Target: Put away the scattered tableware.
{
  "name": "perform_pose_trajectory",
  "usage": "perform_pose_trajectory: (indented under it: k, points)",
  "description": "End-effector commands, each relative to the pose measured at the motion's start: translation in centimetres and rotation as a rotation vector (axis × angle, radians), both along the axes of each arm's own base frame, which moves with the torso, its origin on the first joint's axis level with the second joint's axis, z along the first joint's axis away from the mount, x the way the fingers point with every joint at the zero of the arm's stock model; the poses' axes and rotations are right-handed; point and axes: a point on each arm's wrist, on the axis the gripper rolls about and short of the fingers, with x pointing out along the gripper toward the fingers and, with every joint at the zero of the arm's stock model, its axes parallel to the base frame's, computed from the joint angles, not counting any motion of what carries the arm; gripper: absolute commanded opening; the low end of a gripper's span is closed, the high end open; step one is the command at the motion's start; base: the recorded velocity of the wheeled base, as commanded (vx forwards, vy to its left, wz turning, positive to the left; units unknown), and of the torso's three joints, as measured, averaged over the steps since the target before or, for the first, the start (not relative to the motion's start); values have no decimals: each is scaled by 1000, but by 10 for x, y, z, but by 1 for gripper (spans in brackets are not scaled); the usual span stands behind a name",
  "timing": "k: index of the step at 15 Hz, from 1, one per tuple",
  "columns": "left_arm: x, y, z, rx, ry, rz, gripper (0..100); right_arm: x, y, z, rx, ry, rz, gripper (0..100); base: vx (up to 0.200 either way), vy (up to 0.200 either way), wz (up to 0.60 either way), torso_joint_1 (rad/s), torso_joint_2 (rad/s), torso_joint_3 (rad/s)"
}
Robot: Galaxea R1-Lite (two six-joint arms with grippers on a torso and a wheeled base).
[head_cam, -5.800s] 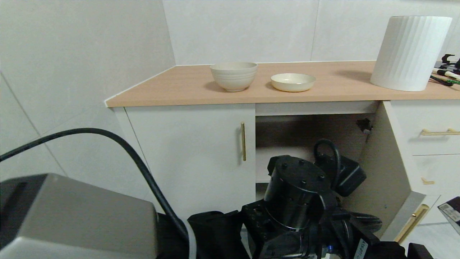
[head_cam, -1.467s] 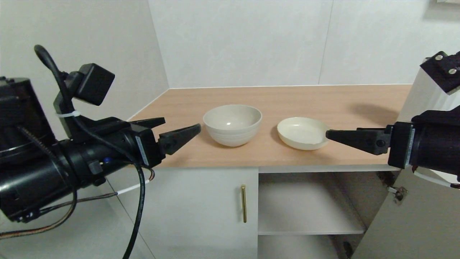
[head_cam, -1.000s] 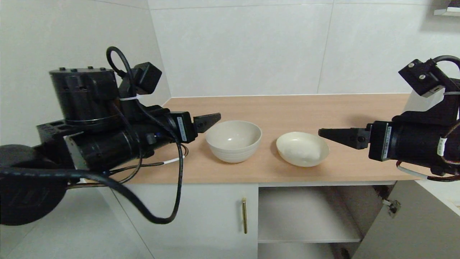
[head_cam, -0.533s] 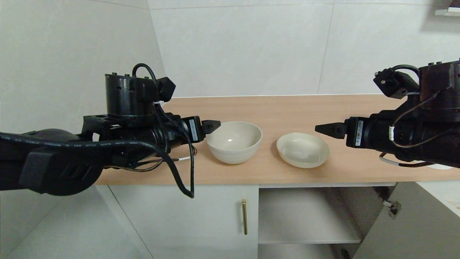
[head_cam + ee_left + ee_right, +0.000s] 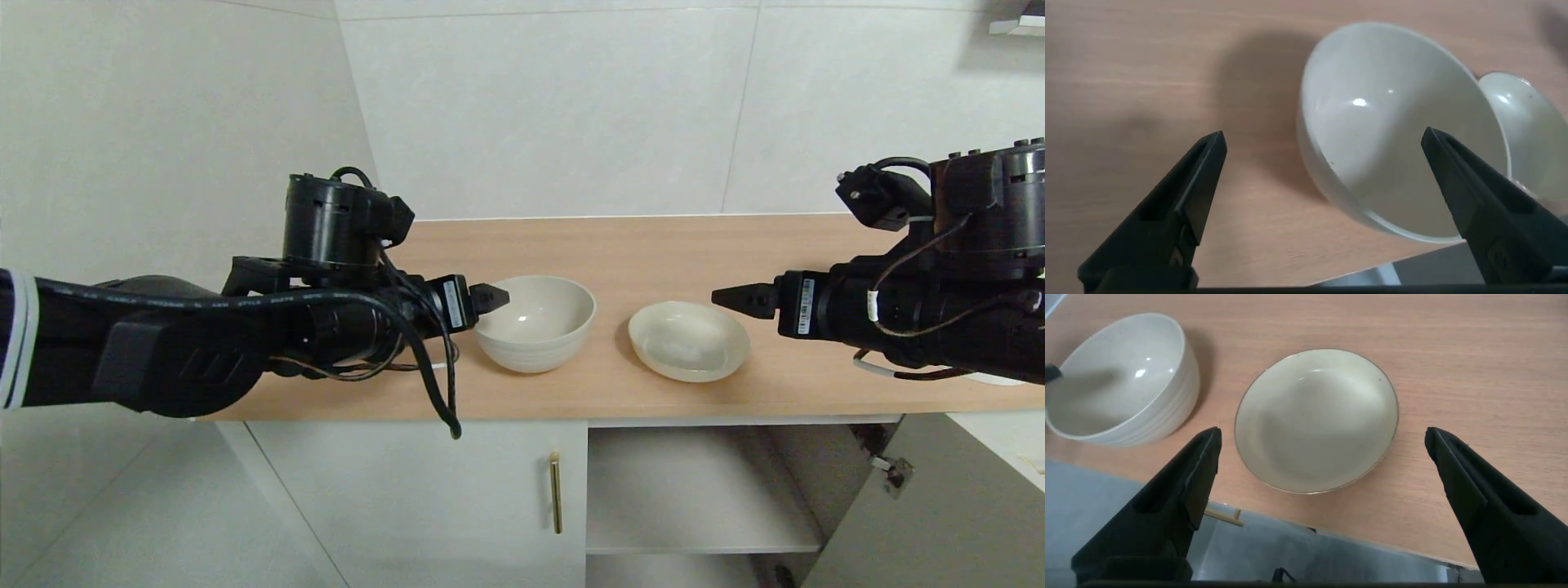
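left gripper (image 5: 492, 297) crept up to bowl (image 5: 535, 322) rim, right gripper (image 5: 731, 296) edged toward dish (image 5: 688, 340); both jaws spread wide, nothing gripped. bowl, dish side by side on counter (image 5: 653, 253); grasps look imminent.

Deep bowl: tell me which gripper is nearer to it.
Left. The left gripper sits at the deep bowl's left rim, open. The right gripper hangs beyond the shallow dish, which lies between it and the bowl.
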Motion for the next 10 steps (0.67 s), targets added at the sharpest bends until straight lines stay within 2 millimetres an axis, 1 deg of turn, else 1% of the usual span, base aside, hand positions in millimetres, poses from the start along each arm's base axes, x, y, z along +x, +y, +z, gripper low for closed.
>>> perform_pose_trajectory:
  k: [1,2,3,7,10]
  points:
    - [2,-6,-8,6,24,-23,100,0,0,0,2,-1,0,100,0,0,0,0,0,0]
    - [2,-7,-9,2,29,-35,100,0,0,0,4,-2,0,100,0,0,0,0,0,0]
    - [2,-9,-12,-8,44,-51,0,0,0,1,9,-2,-2,100,0,0,0,0,0,0]
    - [1,-13,-12,-18,51,-59,0,2,1,-1,8,2,-2,100,0,0,0,0,0,0]
    - [-3,-11,-5,-28,32,-59,0,2,1,0,19,4,-6,100,0,0,0,0,0,0]
